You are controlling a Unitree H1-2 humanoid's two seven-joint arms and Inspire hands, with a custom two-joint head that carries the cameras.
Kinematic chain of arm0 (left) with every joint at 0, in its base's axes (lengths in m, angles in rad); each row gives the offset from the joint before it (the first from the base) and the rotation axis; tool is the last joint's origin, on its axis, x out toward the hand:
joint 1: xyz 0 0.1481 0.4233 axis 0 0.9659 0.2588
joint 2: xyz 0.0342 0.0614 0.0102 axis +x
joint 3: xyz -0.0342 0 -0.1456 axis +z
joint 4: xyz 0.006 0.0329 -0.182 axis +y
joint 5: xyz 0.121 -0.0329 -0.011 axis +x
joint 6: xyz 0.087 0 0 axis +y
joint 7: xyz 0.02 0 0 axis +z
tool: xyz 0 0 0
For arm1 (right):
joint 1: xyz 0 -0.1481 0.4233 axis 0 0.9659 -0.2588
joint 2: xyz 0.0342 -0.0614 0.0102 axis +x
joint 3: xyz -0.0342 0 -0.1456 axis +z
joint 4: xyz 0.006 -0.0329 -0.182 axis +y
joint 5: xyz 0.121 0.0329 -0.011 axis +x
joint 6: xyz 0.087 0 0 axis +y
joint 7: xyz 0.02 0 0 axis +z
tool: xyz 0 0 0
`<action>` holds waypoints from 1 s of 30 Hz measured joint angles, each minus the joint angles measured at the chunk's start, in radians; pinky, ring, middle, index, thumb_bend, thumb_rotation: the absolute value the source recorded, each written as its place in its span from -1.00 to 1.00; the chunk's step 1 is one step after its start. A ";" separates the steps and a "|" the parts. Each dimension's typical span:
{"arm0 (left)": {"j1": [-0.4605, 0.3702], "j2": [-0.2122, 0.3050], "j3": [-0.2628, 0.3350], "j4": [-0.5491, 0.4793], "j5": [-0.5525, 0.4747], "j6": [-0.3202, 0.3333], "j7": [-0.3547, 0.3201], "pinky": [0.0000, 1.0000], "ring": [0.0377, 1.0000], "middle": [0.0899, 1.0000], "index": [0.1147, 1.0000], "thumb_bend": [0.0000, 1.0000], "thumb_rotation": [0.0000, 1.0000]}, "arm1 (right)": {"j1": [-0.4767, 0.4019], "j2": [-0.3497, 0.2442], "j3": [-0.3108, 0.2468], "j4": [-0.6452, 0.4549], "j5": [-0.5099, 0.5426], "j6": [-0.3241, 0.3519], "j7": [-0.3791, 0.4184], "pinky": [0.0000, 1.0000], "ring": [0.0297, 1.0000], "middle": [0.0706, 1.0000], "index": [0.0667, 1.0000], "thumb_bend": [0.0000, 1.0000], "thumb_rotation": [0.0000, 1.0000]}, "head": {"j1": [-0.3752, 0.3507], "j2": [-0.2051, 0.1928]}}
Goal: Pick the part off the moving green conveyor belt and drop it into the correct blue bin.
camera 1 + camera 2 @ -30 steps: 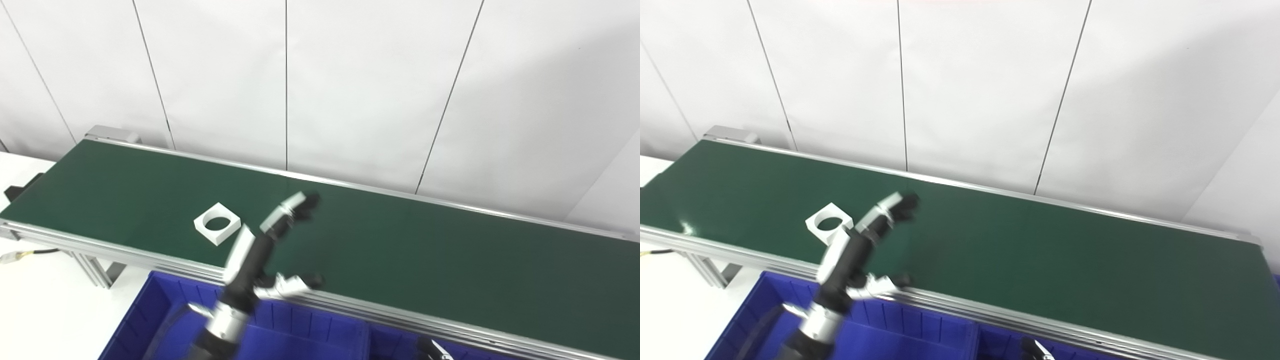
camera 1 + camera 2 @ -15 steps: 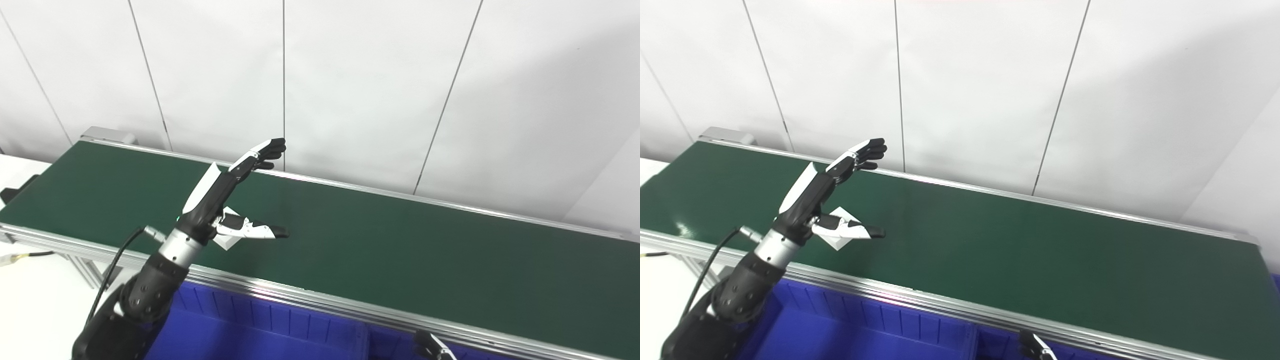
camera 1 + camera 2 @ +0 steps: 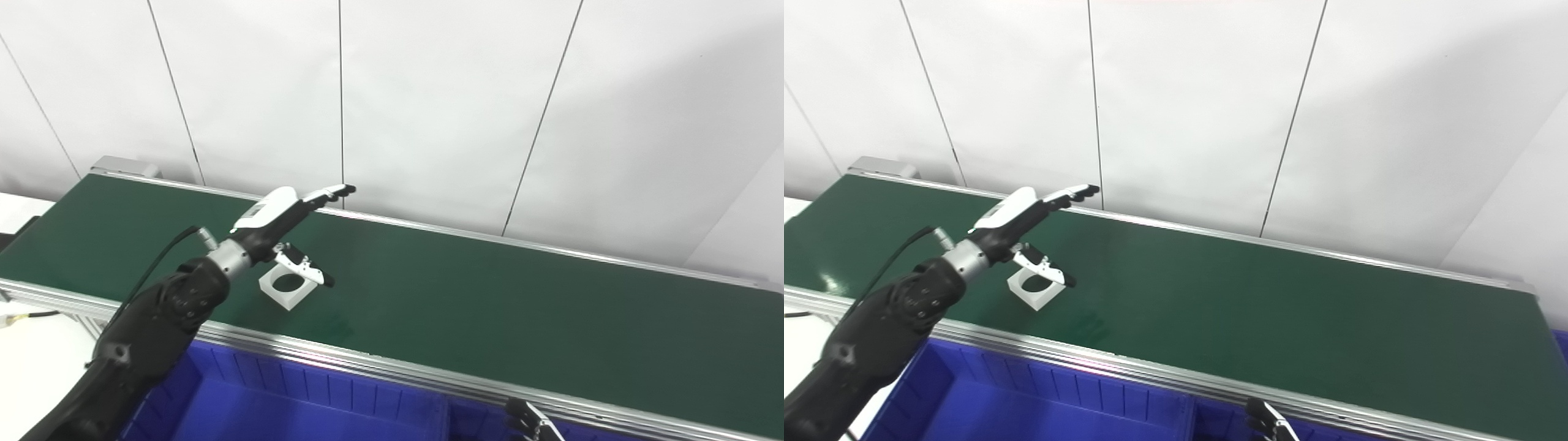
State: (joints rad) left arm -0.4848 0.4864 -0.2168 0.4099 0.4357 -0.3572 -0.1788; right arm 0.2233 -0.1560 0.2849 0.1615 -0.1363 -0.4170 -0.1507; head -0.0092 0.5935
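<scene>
Fingers of the left hand are stretched out and spread well away from the thumb, so this hand is wide open and holds nothing. It hovers over the green conveyor belt, above the white part.

The part is a flat white square with a round hole in its middle. It lies flat on the belt, toward the near edge, and nothing is gripping it. Seen from both head cameras, the thumb crosses in front of the far corner of the part, while the fingers point beyond it toward the far rail of the belt. I cannot tell if the thumb touches the part or is only above it.

I judge the step in hand to be the reach before the grasp. To do it well, the hand should come down with the thumb on one side wall and the fingers on the opposite one, aiming a little ahead because the belt carries the part along. It should close only when both sides are covered, otherwise the thin part may slide away.

The blue bin waits just below the near rail. Only the tips of the right hand show at the bottom edge, so I cannot tell its state.
</scene>
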 measured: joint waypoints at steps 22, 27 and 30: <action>-0.138 -0.001 -0.253 0.167 0.257 0.018 -0.149 0.88 0.85 0.87 0.86 0.87 -0.84 | 0.001 -0.019 -0.002 0.019 0.025 0.000 -0.025 0.59 0.63 0.67 0.73 0.56 0.83 | 0.061 0.058; -0.142 -0.013 -0.275 0.166 0.295 0.060 -0.188 0.89 0.85 0.88 0.87 0.84 -0.91 | 0.001 -0.020 -0.004 0.020 0.033 0.000 -0.025 0.60 0.64 0.68 0.74 0.58 0.84 | 0.072 0.065; -0.142 -0.014 -0.287 0.167 0.305 0.070 -0.195 0.88 0.85 0.88 0.87 0.82 -0.91 | 0.001 -0.021 -0.004 0.021 0.038 0.000 -0.025 0.60 0.64 0.69 0.74 0.58 0.83 | 0.078 0.069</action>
State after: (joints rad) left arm -0.6269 0.4720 -0.5037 0.5765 0.7405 -0.2874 -0.3743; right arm 0.2246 -0.1775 0.2810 0.1823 -0.0981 -0.4171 -0.1753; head 0.0690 0.6627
